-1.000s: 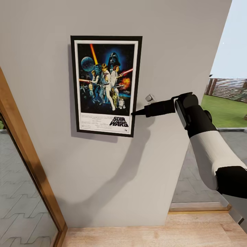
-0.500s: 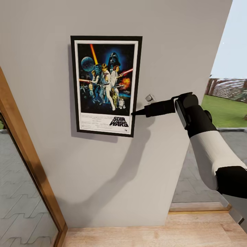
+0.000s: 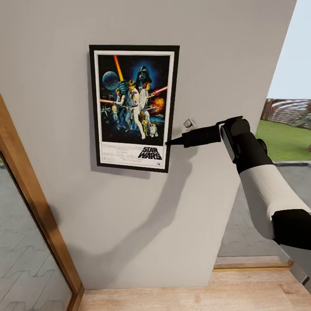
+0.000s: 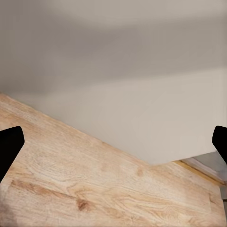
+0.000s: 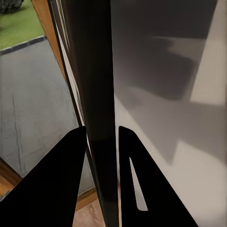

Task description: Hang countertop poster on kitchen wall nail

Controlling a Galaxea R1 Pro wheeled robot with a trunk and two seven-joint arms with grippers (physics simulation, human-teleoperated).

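One poster (image 3: 134,108) is held in front of one grey wall (image 3: 129,224), with one small wall fitting (image 3: 188,123) beside it. One robot arm (image 3: 259,181) shows in the head view, one wooden door frame (image 3: 39,216), one wooden floor (image 3: 190,293). Each wrist view shows two dark fingers (image 5: 71,184).

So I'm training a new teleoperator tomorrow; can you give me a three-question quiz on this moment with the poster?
1. True or false: the right gripper is shut on the poster.
2. Multiple choice: where is the gripper's contact with the poster?
A. top edge
B. right edge, near the lower corner
C. left edge
3. Short answer: what does the left gripper hold, and what surface is below it?

Key
1. True. In the right wrist view the fingers press on both sides of the dark frame edge.
2. B.
3. Nothing; its jaws stand wide apart over the wooden floor, beside the grey wall.
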